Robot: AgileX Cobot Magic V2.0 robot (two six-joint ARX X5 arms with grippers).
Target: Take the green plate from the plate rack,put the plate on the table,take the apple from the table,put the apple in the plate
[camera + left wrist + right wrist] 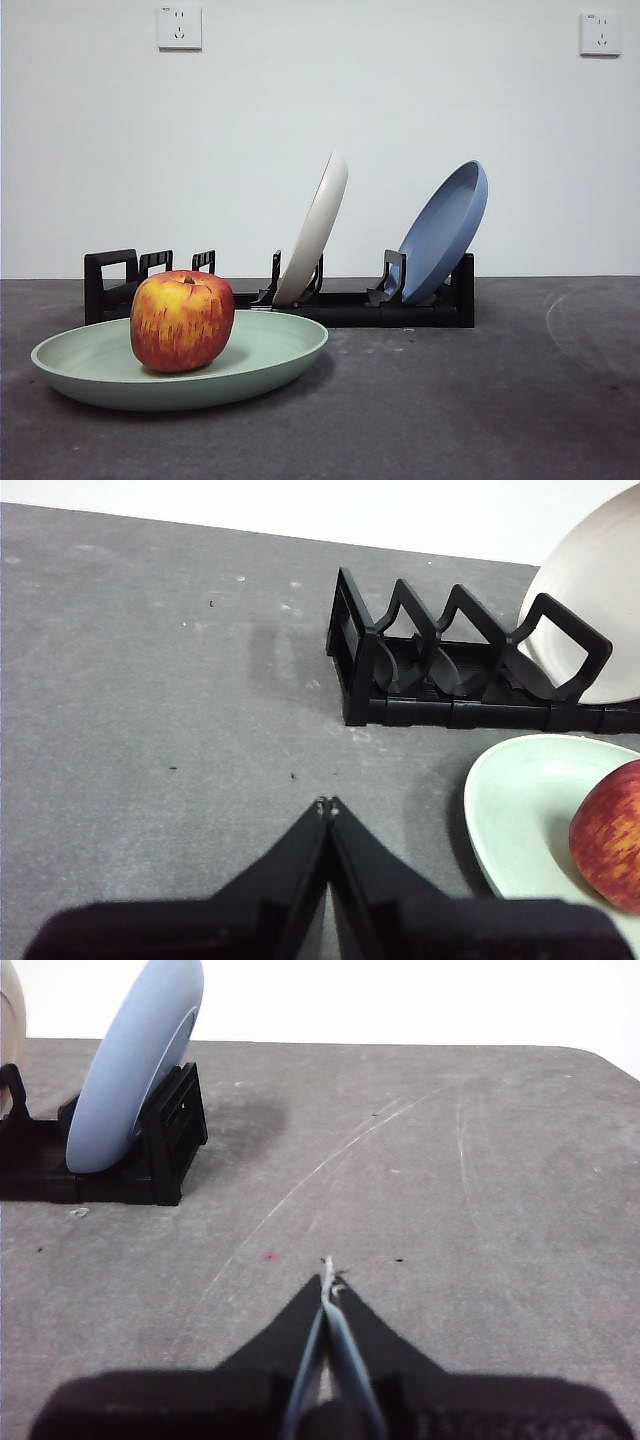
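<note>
- apple sits inside the green plate, left of centre; the plate lies flat on the table, just in front of the plate rack. the rack holds a cream-white plate and a blue plate, both leaning right. no arm appears in the front view.
- left wrist view: left gripper has its jaws pressed together, holding nothing, over bare table near the rack's empty slots.
- right wrist view: right gripper likewise has its jaws together and holds nothing, well apart from the rack's end with the blue plate.
</note>
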